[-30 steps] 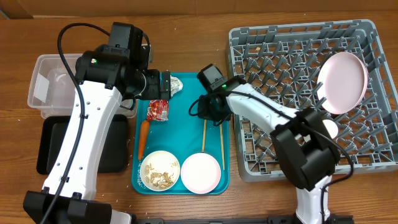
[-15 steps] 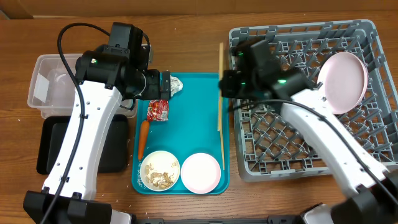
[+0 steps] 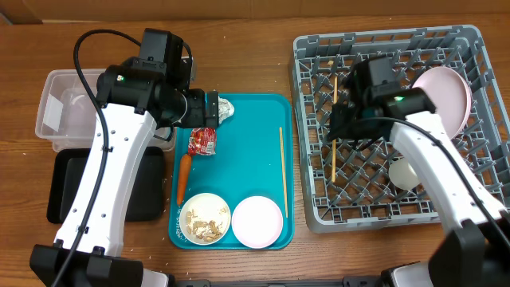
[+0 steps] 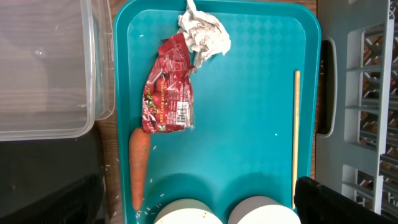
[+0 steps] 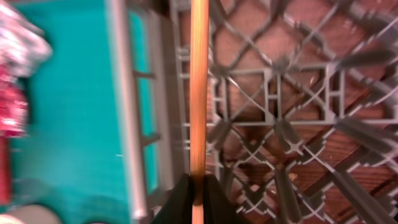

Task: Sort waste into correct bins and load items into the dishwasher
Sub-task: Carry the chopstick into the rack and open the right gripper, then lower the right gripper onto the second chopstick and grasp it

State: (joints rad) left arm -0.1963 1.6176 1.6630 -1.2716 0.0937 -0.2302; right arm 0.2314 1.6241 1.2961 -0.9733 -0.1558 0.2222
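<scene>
My right gripper (image 3: 335,127) (image 5: 198,198) is shut on a thin wooden chopstick (image 3: 334,151) (image 5: 199,93) and holds it over the left part of the grey dish rack (image 3: 319,209) (image 5: 298,124). The second chopstick (image 3: 282,171) (image 4: 296,134) lies on the teal tray (image 3: 247,159). My left gripper (image 3: 209,109) (image 4: 196,205) is open and empty above the tray, beside the foil ball (image 3: 225,108) (image 4: 202,34) and the red snack wrapper (image 3: 202,141) (image 4: 166,96). A bowl with crumbs (image 3: 205,219) and an empty bowl (image 3: 256,221) stand at the tray's front. The pink plate (image 3: 438,96) and a cup (image 3: 402,171) are in the rack.
An orange carrot (image 3: 182,177) (image 4: 139,168) lies on the tray's left side. The clear tub (image 3: 68,108) (image 4: 43,68) stands left of the tray, with the black tray (image 3: 60,187) in front of it. The teal tray's edge (image 5: 68,124) shows in the right wrist view.
My right gripper has carried the chopstick to the right, from above the tray's right edge to over the rack. The left arm has not moved.
</scene>
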